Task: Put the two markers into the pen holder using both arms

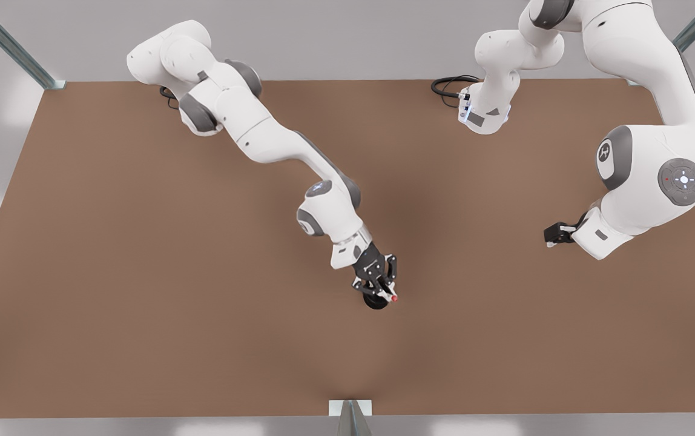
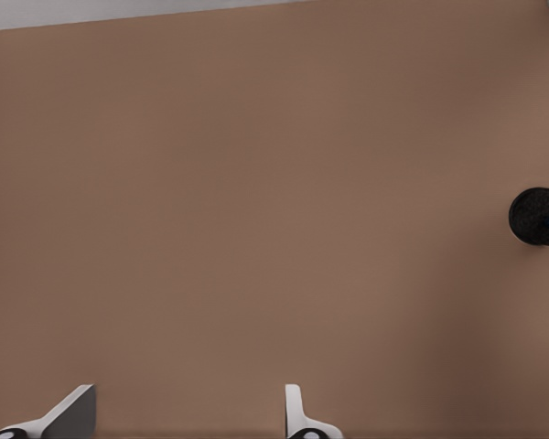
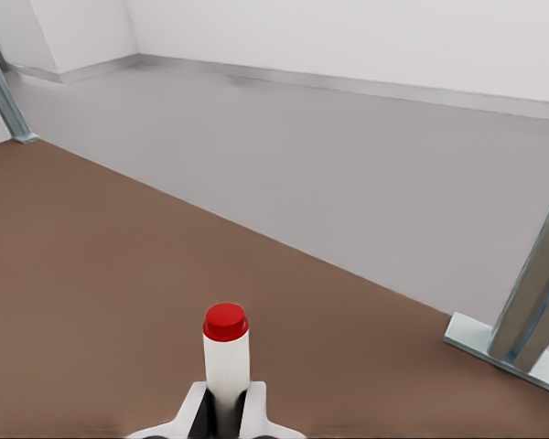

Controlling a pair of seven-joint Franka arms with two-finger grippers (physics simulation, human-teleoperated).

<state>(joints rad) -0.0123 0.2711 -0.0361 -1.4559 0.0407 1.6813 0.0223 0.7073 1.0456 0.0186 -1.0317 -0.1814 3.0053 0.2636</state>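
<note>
Red-capped and white-barrelled, one marker (image 3: 226, 352) is clamped between the fingers of the right end effector (image 1: 379, 289). In the front view its red end pokes out beside the end effector, directly over the pen holder (image 1: 376, 301), a small black round cup standing near the middle of the brown counter (image 1: 141, 272). Whether the marker's lower end is already inside the cup cannot be told, since the end effector covers most of it. In the left wrist view the pen holder (image 2: 540, 217) appears at the frame's edge with a bit of white and blue showing inside it, too small to identify surely.

On the front view's right, the left end effector (image 1: 556, 234) hangs above bare counter, well apart from the cup. Its fingers (image 2: 297, 412) are spread wide with nothing between them.

Grey floor (image 3: 348, 155) and metal frame legs (image 3: 531, 293) lie beyond the counter's edge.
</note>
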